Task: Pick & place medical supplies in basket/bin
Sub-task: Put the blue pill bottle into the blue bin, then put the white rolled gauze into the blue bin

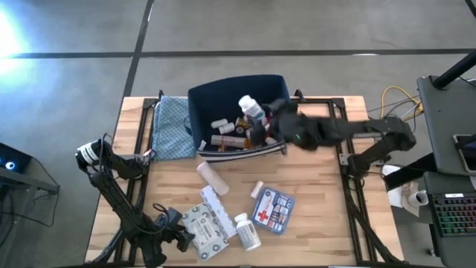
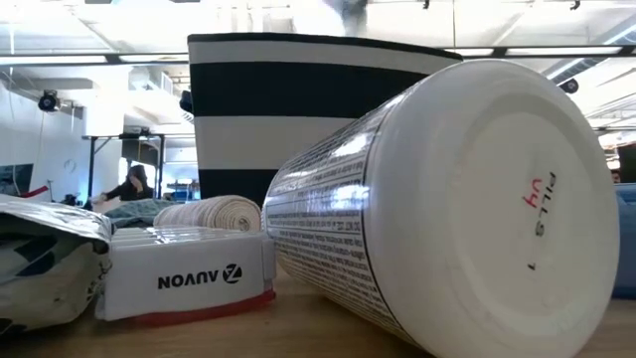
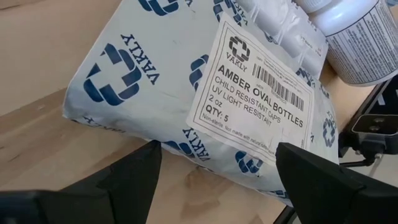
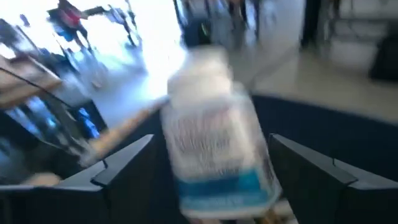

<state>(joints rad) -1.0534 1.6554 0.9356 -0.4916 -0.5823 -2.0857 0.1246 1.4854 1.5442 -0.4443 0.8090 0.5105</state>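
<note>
Packet (image 3: 186, 87) label: "VAKLY AMBER OVAL BOTTLES" (box (image 2: 189, 273) reads "AUVON").

We read "VAKLY" with a cross logo repeated across the grey-white packet (image 3: 155, 81). Its white label (image 3: 258, 93) reads "VAKLY, AMBER OVAL BOTTLES, CHILD RESISTANT CAPS, UV LIGHT RESISTANT, 2 oz, QTY: 5", plus a barcode. Low view: white box (image 2: 189, 273) left of the big pill bottle (image 2: 447, 209) shows "AUVON", upside down. The bottle's base shows red "UH" and grey "PILLS 1"; its side print is too fine to read. First-aid box (image 1: 273, 210) carries a red cross.
</note>
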